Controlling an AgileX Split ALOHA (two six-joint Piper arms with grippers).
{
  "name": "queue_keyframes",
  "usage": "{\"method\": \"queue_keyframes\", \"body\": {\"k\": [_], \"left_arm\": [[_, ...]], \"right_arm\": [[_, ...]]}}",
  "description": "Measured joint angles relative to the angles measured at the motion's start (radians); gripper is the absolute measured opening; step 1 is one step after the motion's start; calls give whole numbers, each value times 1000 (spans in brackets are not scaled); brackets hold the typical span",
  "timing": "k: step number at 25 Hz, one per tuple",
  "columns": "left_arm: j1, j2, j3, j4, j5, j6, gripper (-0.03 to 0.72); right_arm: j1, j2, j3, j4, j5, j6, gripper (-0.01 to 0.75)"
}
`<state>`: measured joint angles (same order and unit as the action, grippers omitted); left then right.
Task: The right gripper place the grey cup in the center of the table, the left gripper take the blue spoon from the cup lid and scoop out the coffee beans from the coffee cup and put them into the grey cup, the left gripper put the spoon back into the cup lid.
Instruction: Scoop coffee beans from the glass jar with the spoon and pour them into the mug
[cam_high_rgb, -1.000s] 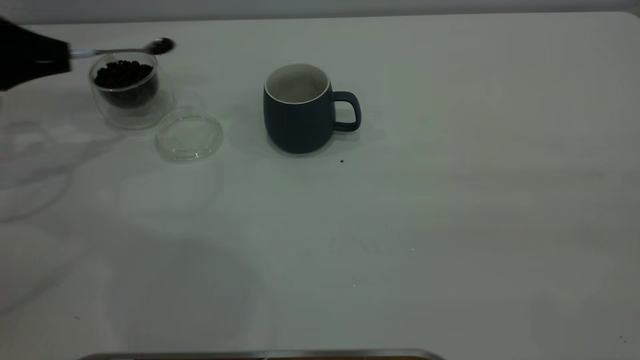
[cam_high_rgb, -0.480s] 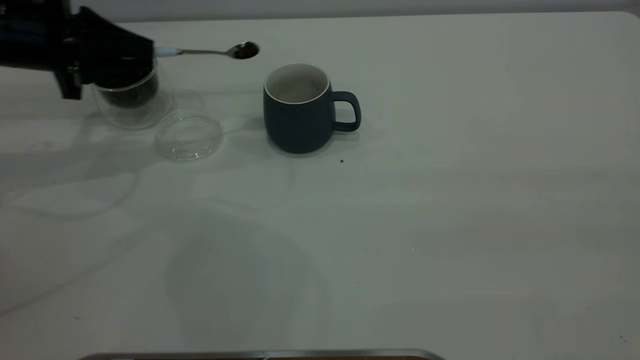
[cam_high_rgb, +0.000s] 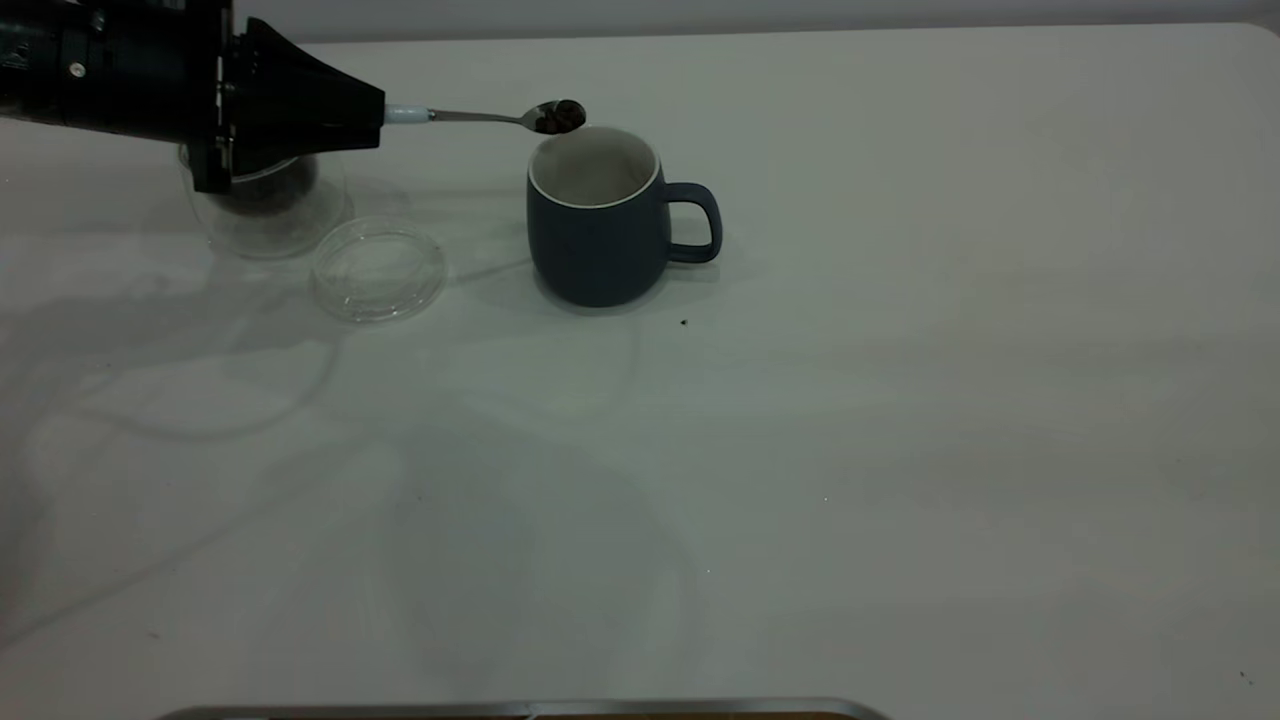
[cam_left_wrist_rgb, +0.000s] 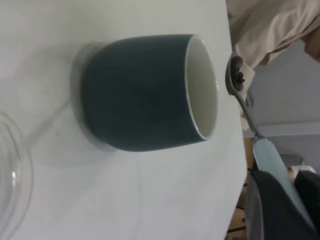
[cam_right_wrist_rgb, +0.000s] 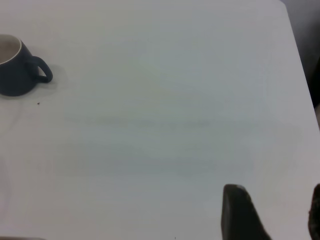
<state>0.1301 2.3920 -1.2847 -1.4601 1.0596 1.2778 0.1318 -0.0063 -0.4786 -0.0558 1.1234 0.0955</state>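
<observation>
In the exterior view the left gripper (cam_high_rgb: 375, 113) reaches in from the left, its fingers clamped on the handle of the blue spoon (cam_high_rgb: 480, 116), whose bowl carries a few coffee beans (cam_high_rgb: 561, 117) just above the near-left rim of the grey cup (cam_high_rgb: 598, 215) standing about mid-bench. The coffee cup (cam_high_rgb: 265, 205) sits partly hidden behind the arm, with the cup lid (cam_high_rgb: 378, 270) just beside it, nothing lying in it. The left wrist view shows the loaded spoon (cam_left_wrist_rgb: 239, 85) level beside the cup's mouth (cam_left_wrist_rgb: 202, 95), not yet fully over it (the beans look loosely heaped). The right wrist view shows the right gripper (cam_right_wrist_rgb: 272, 212) parked well away from the cup (cam_right_wrist_rgb: 15, 70), fingers apart. This looks like the transfer step; next, carry the bowl over the opening and tip it gently.
</observation>
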Motion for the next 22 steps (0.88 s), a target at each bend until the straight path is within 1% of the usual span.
{"method": "queue_keyframes", "body": {"k": [4,9,12,19,22], "left_arm": [[-6,0,0,1,-11,58,133],[-29,0,0,0,-56,160,133],[-34,0,0,-1,-83,244,133],[-41,0,0,-5,-86,499,132],[-42,0,0,-28,-86,545,132]], "right_arm": [[0,0,0,0,0,0,375],[0,0,0,0,0,0,375],[0,0,0,0,0,0,375],[0,0,0,0,0,1,375],[0,0,0,0,0,1,375]]}}
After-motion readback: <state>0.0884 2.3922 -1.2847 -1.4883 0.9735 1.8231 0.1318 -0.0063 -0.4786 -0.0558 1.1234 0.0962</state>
